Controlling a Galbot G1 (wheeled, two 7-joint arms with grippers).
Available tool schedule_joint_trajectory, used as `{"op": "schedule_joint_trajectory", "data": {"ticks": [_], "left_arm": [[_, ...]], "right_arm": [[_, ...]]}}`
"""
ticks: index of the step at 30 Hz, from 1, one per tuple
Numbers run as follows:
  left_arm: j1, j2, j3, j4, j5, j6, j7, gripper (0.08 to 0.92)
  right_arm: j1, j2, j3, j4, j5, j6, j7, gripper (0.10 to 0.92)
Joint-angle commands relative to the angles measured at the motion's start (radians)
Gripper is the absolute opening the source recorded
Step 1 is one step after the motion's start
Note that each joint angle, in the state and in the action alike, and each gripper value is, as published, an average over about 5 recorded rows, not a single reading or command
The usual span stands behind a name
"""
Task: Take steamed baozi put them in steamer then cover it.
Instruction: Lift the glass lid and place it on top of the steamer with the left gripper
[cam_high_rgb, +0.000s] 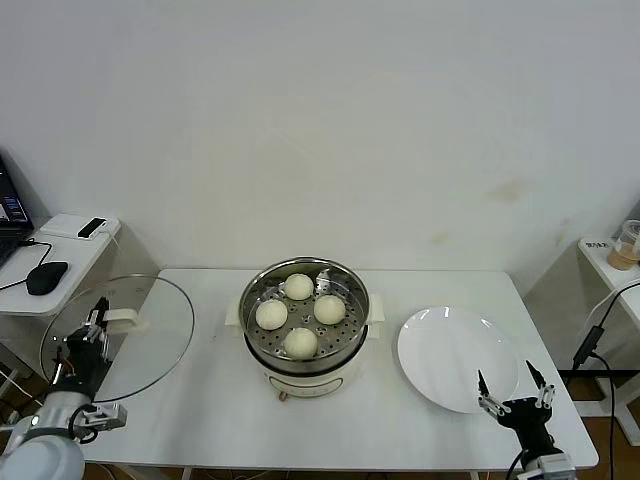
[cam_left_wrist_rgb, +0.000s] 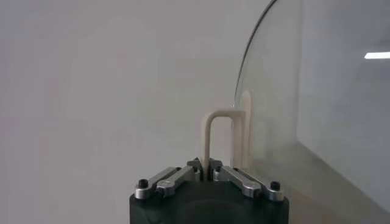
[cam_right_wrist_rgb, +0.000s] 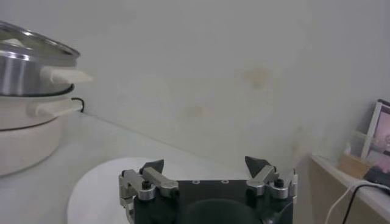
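Left tool (cam_high_rgb: 88, 335) is pinching the cover's (cam_high_rgb: 150, 335) cream handle, holding the glass tilted over the white table's (cam_high_rgb: 380, 425) left edge. Right tool (cam_high_rgb: 515, 395) is hanging spread over the empty plate (cam_high_rgb: 445, 350). Between them, the steamer (cam_high_rgb: 305, 325) is sitting uncovered, holding four steamed baozi (cam_high_rgb: 300, 315) before a plain wall.

steamer (cam_high_rgb: 303, 318) mouth: uncovered, open from above; four steamed baozi (cam_high_rgb: 299, 287) on the tray inside.
cover (cam_high_rgb: 140, 335): held off at counter's (cam_high_rgb: 210, 410) left edge, upright in left tool (cam_high_rgb: 88, 335), well apart from steamer.
right side: plate (cam_high_rgb: 455, 357) lying flat; right tool (cam_high_rgb: 514, 390) spread wide above its near rim.
front strip: bare counter.
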Motion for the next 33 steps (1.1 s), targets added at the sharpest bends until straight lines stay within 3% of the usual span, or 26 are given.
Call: {"op": "schedule_joint_trajectory", "data": {"ticks": [1,8,22,33], "left_arm": [[-0.104,0.079,0.182,-0.125,-0.004,0.128,0.099,0.143],[-0.261,0.074,0.39,-0.135,0.045,0.231,0.167,0.143],[-0.511,-0.142,0.671,-0.003,0.236,0.357,0.304,0.143],[-0.585,-0.297,0.756,0.079,0.289,0.373,0.306,0.143]], "right_arm": [[0.0,0.007,-0.008,-0.009,-0.025,0.004,0.0,0.823],[0.021,0.016,-0.049,-0.04,-0.057,0.004,0.001,0.823],[0.087,0.048,-0.135,-0.108,-0.13,0.002,0.002,0.823],[0.083,0.055,-0.14,-0.12,-0.151,0.005,0.002,0.823]]}}
